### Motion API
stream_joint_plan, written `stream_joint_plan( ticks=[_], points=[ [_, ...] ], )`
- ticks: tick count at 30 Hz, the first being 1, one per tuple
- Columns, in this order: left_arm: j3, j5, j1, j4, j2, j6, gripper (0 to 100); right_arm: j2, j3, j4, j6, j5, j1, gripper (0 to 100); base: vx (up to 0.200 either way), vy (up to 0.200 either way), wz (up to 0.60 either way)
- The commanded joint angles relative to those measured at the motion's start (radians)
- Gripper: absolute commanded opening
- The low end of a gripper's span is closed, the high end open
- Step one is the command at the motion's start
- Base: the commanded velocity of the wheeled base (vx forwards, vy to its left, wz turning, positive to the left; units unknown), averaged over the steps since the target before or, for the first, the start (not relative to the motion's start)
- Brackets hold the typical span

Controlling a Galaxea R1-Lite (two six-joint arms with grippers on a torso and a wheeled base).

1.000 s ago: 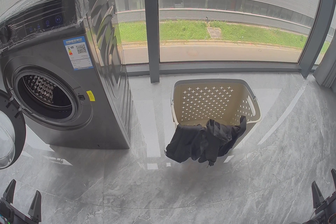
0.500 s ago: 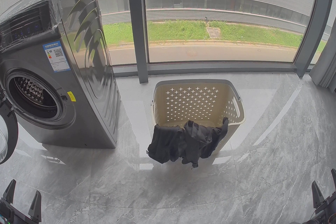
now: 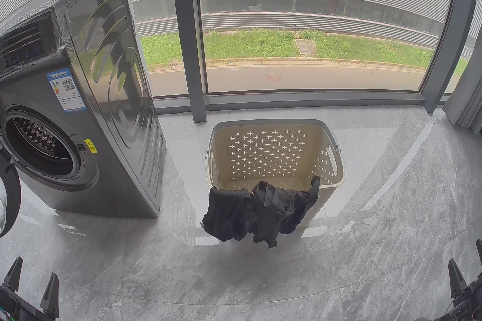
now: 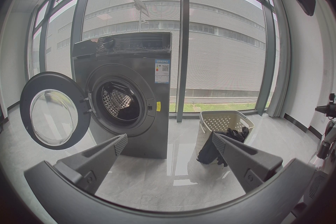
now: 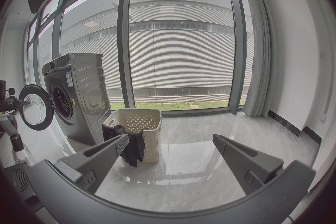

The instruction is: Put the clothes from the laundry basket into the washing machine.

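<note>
Grey marble floor [image 3: 261,282] runs up to a tall window [image 3: 321,6], and both arms sit low at its near edge. The left gripper [image 4: 169,139] is spread wide with nothing between its fingers, and the right gripper [image 5: 169,139] is likewise spread and empty. Ahead of both and well apart from either stands a cream laundry basket [image 3: 273,123]. A dark bundle of clothes [image 3: 261,214] is draped over its near rim, hanging down the outside toward the grippers. Ahead of the left gripper is the washing machine [image 3: 120,101], its round door [image 4: 52,111] swung fully open and the drum [image 3: 40,146] bare as far as can be seen. The step in hand looks like the approach to the basket, with nothing picked up yet. The next move calls for closing the distance, lowering one gripper onto the bunched cloth at the rim, and pinching a thick fold so the garment lifts free without tipping the basket
</note>
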Motion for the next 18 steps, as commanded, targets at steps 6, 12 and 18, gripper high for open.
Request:
stream_joint_plan(
  ticks=[6, 12, 18],
  points=[
    [0.016, 0.001, 0.000, 0.000, -0.016, 0.001, 100, 0.346, -0.312, 0.030, 0.003, 0.203, 0.155, 100, 0.033, 0.000, 0.00],
    [0.016, 0.001, 0.000, 0.000, -0.015, 0.000, 100, 0.766, -0.308, -0.100, -0.002, 0.279, 0.328, 100, 0.000, 0.000, 0.00],
    [0.016, -0.001, 0.000, 0.000, -0.015, -0.002, 100, 1.076, -0.320, -0.183, 0.004, 0.277, 0.377, 100, 0.000, 0.000, 0.00]
  ],
)
